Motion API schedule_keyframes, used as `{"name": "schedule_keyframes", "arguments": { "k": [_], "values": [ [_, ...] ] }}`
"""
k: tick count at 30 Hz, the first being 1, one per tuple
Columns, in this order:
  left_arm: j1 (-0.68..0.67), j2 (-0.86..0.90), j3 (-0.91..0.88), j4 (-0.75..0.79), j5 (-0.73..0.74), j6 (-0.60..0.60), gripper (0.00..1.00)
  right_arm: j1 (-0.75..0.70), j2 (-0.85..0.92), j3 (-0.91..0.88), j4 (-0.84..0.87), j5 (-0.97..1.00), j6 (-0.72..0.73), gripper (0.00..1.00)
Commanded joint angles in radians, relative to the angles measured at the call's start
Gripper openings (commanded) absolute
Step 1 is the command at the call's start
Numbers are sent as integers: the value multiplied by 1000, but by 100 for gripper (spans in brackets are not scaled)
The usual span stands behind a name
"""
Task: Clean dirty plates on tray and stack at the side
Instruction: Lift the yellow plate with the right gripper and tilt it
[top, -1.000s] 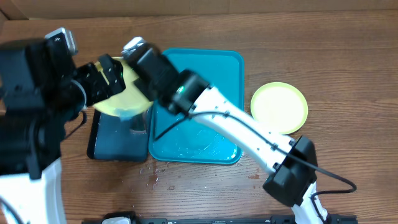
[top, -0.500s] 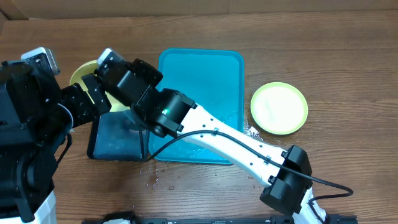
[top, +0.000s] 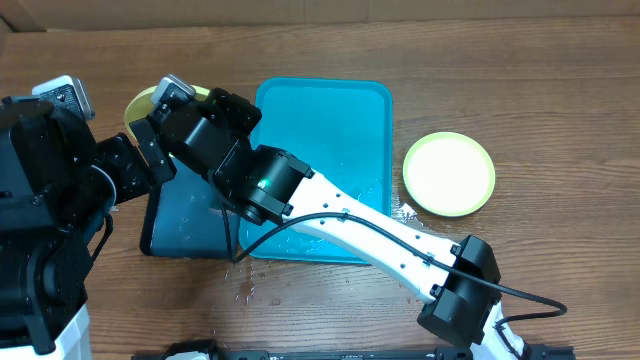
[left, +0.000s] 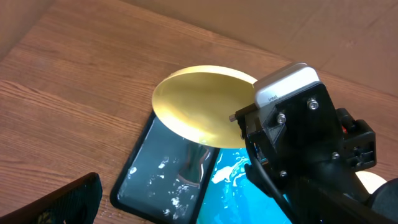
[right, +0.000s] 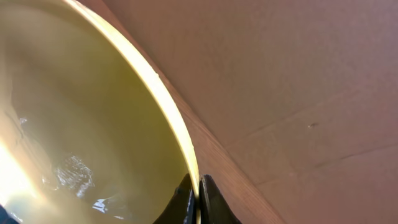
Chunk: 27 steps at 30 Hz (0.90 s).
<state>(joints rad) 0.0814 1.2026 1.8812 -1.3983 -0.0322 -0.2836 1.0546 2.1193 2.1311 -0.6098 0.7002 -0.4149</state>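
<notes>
The right arm (top: 370, 225) reaches from its base at the near right side of the table (top: 560, 90) diagonally across the cyan tray (top: 350, 110), with its wrist over the far end of the smaller black tray (top: 185, 225). The left arm (top: 50, 190) stands at the left side, bent, and the left gripper (top: 145, 155) points toward the same place, just beside the wrist of the right arm. The cyan tray lies in the middle of the table, and its floor is wet and shining near the right corner. The black tray lies touching its left side and carries water drops and small wet patches. The right gripper (right: 194, 200) is closed narrowly on the yellow plate (top: 140, 102); in the right wrist view both black fingertips (right: 182, 202) press on the thin rim from two sides. This plate is tilted and held in the air above the far end of the black tray, and its inner surface looks wet. From the left gripper only one dark finger (left: 65, 200) shows in the left wrist view, but it stands wide open, and nothing is seen in it. A second plate (top: 449, 173) with a yellow-green rim lies flat on the table at the right of the cyan tray, apart from it.
</notes>
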Motion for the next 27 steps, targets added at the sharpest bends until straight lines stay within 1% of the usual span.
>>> {"name": "schedule_keyframes", "arguments": {
  "k": [1, 8, 10, 12, 13, 15, 17, 27],
  "values": [
    [-16, 28, 11, 34, 99, 0, 100, 103, -44, 17, 13, 25, -8, 4],
    [-16, 28, 11, 45, 100, -1, 100, 95, -53, 17, 47, 23, -3, 4],
    [-16, 28, 11, 50, 100, -1, 100, 76, -53, 17, 67, 5, 43, 4],
    [-16, 28, 11, 55, 100, -1, 100, 54, -53, 17, 90, -56, 111, 4],
    [-16, 28, 11, 57, 100, -1, 100, 42, -53, 17, 103, -122, 135, 4],
    [-16, 28, 11, 61, 100, -1, 100, 25, -53, 17, 122, -227, 148, 4],
    [-16, 28, 11, 64, 100, -1, 100, 14, -53, 17, 138, -283, 151, 4],
    [-16, 28, 11, 64, 100, -1, 100, 8, -53, 17, 126, -283, 147, 4]
  ]
}}
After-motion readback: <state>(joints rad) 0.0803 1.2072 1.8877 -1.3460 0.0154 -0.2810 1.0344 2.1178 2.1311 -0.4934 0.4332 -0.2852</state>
